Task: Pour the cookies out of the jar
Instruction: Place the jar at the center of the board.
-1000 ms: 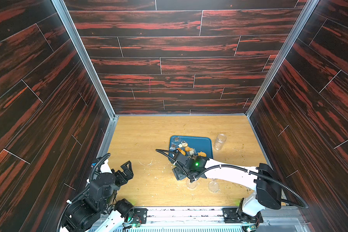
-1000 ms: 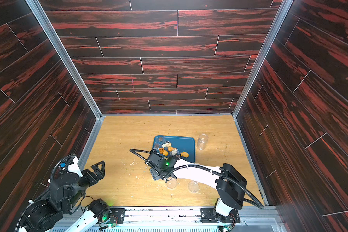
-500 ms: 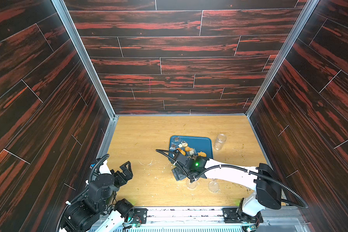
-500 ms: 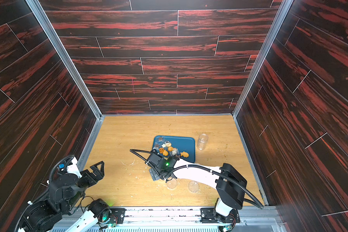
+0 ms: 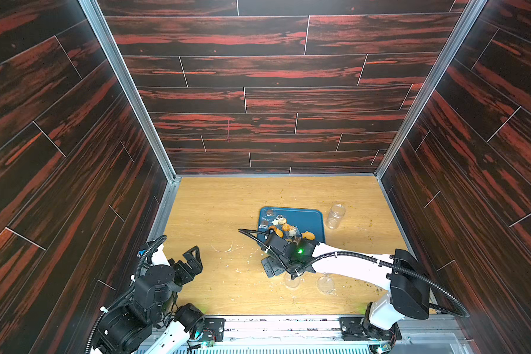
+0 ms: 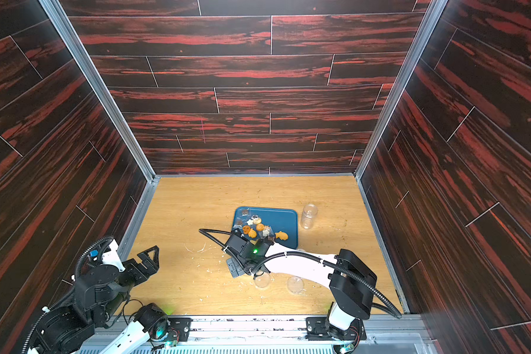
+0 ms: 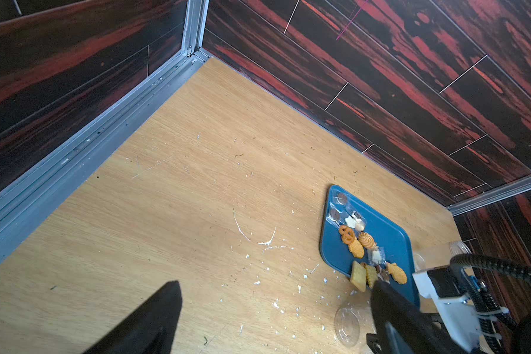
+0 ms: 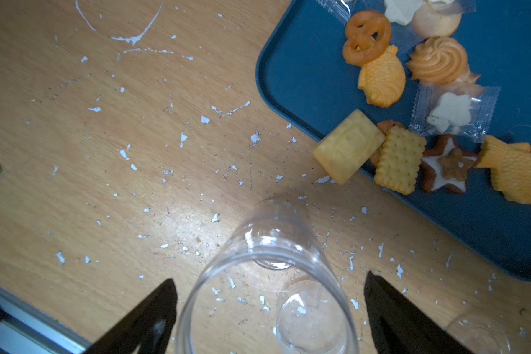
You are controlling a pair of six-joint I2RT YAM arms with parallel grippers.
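Note:
The cookies [image 8: 380, 79] lie spread on a blue tray [image 8: 304, 76], in both top views [image 5: 284, 228] [image 6: 259, 228]; a square one [image 8: 347, 151] hangs over the tray's near edge onto the table. The clear jar [image 8: 270, 275] [image 5: 292, 280] rests empty on the wood, in front of the tray. My right gripper [image 8: 270, 277] is open around it, both fingers clear of the glass. My left gripper [image 5: 193, 257] [image 7: 276, 285] is open and empty at the front left, far from the tray [image 7: 387, 233].
A second clear jar [image 5: 334, 216] [image 6: 308, 216] stands upright just right of the tray. A clear round lid [image 5: 325, 285] [image 8: 478, 335] lies right of the released jar. White flecks [image 8: 181, 138] are scattered over the wooden table. Dark panelled walls close in three sides.
My right gripper's jaws have spread apart and let go of the jar, which stays in place on the table. Both arms have barely moved.

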